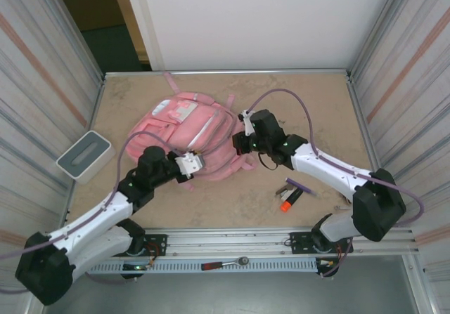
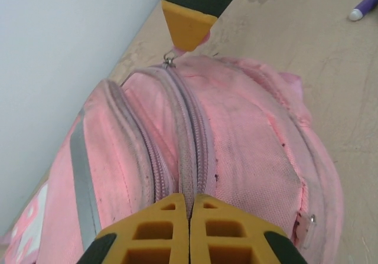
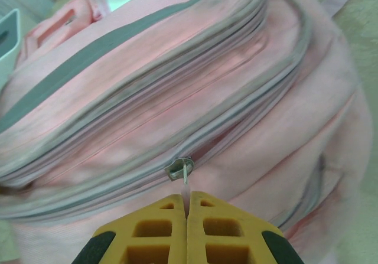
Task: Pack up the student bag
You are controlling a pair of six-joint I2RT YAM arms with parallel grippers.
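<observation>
Handling student bag [image 1: 184, 128], you faced soft, limp cloth, lying flat on desk [image 1: 232, 194] between arms. Right jaws were clamped on zip pull [image 3: 179, 169]; left jaws pressed together at zip track [image 2: 192, 146], pinch unclear. Best hold seemed pull tab with seam braced; slack fabric likely to bunch.

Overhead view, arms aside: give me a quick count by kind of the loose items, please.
Student bag: 1
Box: 1
Pens or markers: 2, a purple pen and an orange-capped marker; a third may lie in that cluster, too small to tell
Hand tool on the front rail: 1
Total: 5
</observation>
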